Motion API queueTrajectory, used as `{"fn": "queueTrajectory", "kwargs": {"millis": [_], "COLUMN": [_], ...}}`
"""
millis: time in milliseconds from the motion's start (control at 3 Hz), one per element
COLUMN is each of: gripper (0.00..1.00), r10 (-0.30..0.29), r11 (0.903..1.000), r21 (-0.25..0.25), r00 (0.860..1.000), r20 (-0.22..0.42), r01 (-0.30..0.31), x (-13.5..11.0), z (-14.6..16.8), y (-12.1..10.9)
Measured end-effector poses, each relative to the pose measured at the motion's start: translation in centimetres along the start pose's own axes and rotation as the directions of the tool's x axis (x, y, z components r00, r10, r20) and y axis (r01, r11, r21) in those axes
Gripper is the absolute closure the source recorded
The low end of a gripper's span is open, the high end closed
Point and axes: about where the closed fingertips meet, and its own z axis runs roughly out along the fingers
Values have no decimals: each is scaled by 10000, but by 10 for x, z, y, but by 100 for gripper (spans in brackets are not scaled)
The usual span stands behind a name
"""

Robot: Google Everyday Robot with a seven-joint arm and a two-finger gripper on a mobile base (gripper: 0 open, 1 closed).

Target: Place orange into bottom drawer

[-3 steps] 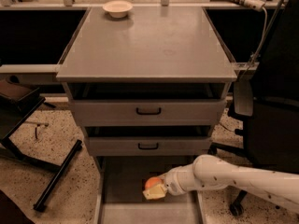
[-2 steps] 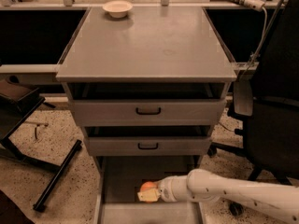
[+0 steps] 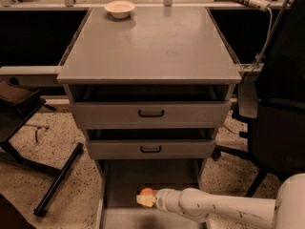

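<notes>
The orange (image 3: pixel 147 192) is small, round and bright, low inside the open bottom drawer (image 3: pixel 121 182), near its middle and close to the drawer floor. My gripper (image 3: pixel 144 199) reaches in from the right on the white arm (image 3: pixel 214 208) and is shut on the orange, with a cream finger pad (image 3: pixel 141 201) showing just under the fruit. The drawer's front edge is cut off by the bottom of the view.
The two upper grey drawers (image 3: pixel 151 113) (image 3: pixel 150 149) sit slightly ajar above my arm. A cream bowl (image 3: pixel 119 7) stands on the cabinet top (image 3: pixel 152 51). A black office chair (image 3: pixel 279 113) is close on the right, and a black stand leg (image 3: pixel 57 180) lies on the left floor.
My gripper has moved left and deeper into the bottom drawer, carrying the orange lower with it. The arm now lies flatter along the drawer.
</notes>
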Motion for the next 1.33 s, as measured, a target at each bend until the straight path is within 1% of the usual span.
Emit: {"fn": "queueTrajectory", "kwargs": {"millis": [333,667,1000,1333], "gripper": [100,100,100,100], "r10": [20,-150,-26,253], "r11": [9999,9978,9809,9574], "r21": [150,653,1945,2882], "r00": [9999,9998,9998,9995], "r20": [148,91,-182,-184], "r01": [-22,144,61,-189], "x": [-2,3,14,13], "z": [2,11,43,73], "y": [-4,-8,-34,-62]}}
